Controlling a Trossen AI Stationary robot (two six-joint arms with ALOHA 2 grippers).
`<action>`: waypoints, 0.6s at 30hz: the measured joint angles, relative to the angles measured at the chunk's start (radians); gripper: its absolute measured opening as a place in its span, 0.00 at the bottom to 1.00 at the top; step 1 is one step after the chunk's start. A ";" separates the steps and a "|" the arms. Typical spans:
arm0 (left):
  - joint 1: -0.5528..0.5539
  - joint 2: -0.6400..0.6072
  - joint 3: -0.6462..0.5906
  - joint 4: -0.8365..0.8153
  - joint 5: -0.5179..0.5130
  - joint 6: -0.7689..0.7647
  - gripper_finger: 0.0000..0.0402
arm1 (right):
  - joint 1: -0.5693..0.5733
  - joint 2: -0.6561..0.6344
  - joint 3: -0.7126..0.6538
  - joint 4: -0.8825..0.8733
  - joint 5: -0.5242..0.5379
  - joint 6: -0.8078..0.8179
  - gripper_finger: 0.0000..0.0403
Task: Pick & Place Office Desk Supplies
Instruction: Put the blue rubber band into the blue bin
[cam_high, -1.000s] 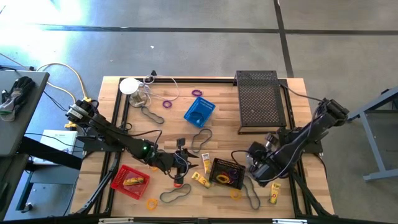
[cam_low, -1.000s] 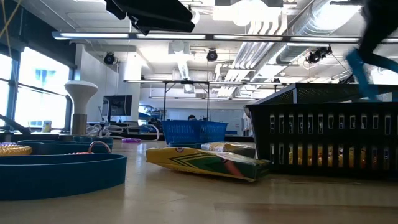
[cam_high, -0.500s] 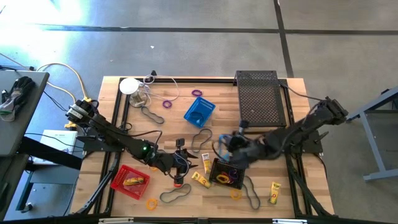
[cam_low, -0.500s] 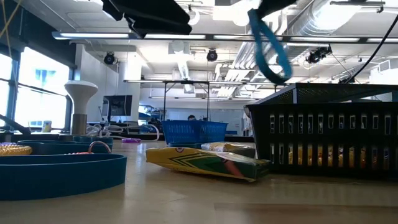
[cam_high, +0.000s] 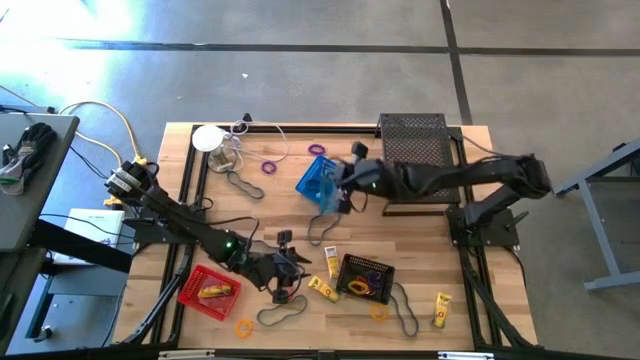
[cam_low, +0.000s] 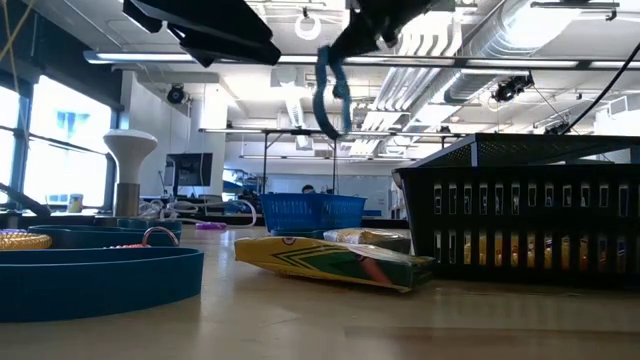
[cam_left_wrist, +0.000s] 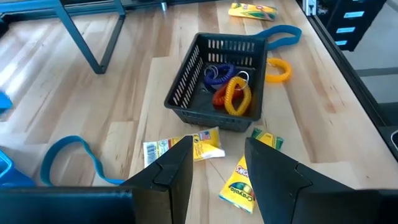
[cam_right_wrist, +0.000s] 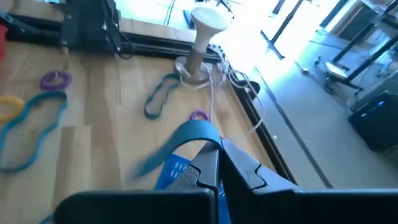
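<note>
Your left tool (cam_high: 287, 268) hovers near the desk's front edge with its fingers parted and empty, over a yellow tube (cam_left_wrist: 200, 147) beside the black basket (cam_left_wrist: 219, 83), which already holds coiled rings. That looks like readiness for a pick. Farther back, toward the middle, your right tool (cam_high: 340, 188) is clenched on a teal-blue band loop (cam_low: 331, 92), carried in the air just over the blue basket (cam_high: 320, 180), probably for dropping it inside.
</note>
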 joint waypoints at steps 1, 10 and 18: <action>-0.003 0.000 0.000 -0.001 0.000 0.000 0.35 | -0.027 0.020 -0.002 0.039 -0.031 -0.003 0.00; -0.026 0.000 0.000 -0.030 -0.005 -0.028 0.35 | -0.185 0.220 -0.003 0.239 -0.165 -0.053 0.00; -0.029 0.000 0.000 -0.063 -0.005 -0.071 0.35 | -0.239 0.331 -0.003 0.209 -0.091 -0.020 0.00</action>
